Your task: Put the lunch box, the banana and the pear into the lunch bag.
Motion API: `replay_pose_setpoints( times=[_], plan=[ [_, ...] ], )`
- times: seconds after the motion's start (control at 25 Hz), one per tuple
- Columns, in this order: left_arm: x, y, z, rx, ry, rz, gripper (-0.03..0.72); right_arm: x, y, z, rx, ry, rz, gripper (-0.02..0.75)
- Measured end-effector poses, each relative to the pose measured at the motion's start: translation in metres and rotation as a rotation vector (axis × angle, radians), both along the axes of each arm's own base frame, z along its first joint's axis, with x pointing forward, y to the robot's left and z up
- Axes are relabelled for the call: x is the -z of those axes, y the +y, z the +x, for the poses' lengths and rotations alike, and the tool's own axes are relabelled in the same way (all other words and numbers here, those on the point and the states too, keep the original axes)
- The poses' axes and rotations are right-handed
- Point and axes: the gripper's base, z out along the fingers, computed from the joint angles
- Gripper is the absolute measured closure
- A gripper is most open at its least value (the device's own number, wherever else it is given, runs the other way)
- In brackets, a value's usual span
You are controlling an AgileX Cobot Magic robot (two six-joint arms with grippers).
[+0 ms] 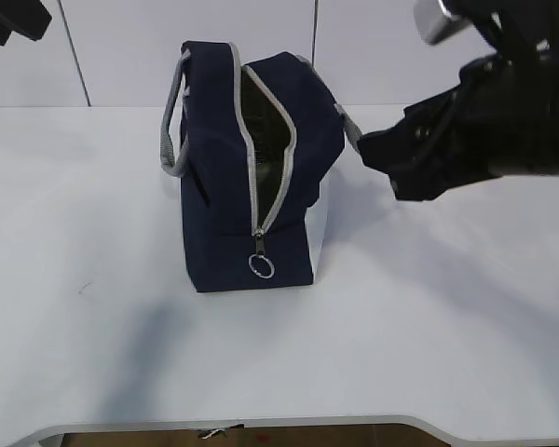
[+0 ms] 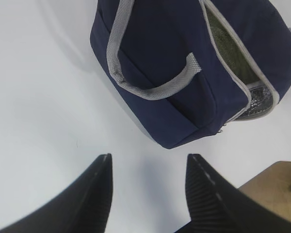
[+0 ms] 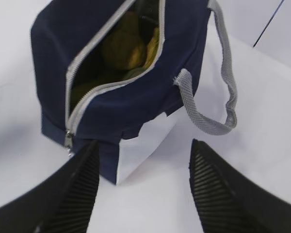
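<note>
The navy lunch bag (image 1: 228, 186) stands at the table's middle with its grey zipper open and the ring pull (image 1: 261, 266) hanging low at the front. In the right wrist view the bag (image 3: 136, 104) gapes, and a lumpy yellow-orange pear (image 3: 123, 46) lies inside beside a strip of yellow banana (image 3: 154, 43). The lunch box is hidden. My right gripper (image 3: 145, 143) is open and empty, right of the bag (image 1: 382, 158). My left gripper (image 2: 149, 160) is open and empty, above the table beside the bag (image 2: 174, 82).
Grey strap handles hang on both sides of the bag (image 1: 172, 130) (image 3: 218, 97). A white patch (image 1: 319, 233) covers its right end. The table's front edge (image 1: 261, 424) is near. A brown surface (image 2: 276, 189) shows beyond the table in the left wrist view.
</note>
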Motion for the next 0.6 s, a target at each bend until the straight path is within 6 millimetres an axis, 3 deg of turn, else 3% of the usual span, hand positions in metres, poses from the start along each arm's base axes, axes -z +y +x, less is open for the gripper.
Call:
replay_pose_setpoints(
  times=[0.12, 0.24, 0.44, 0.6],
  plan=[
    [0.000, 0.000, 0.000, -0.004, 0.004, -0.002, 0.319, 0.023, -0.004, -0.002, 0.030, -0.102, 0.051, 0.257],
    [0.000, 0.000, 0.000, -0.008, 0.006, -0.004, 0.336, 0.032, -0.004, 0.001, 0.048, -0.173, 0.085, 0.257],
    [-0.001, -0.001, 0.000, -0.011, 0.012, -0.023, 0.352, 0.049, 0.002, 0.015, 0.082, -0.170, 0.133, 0.257],
    [-0.001, -0.003, -0.001, -0.007, 0.016, -0.044, 0.354, 0.082, 0.009, 0.017, 0.043, -0.193, 0.179, 0.257]
  ],
)
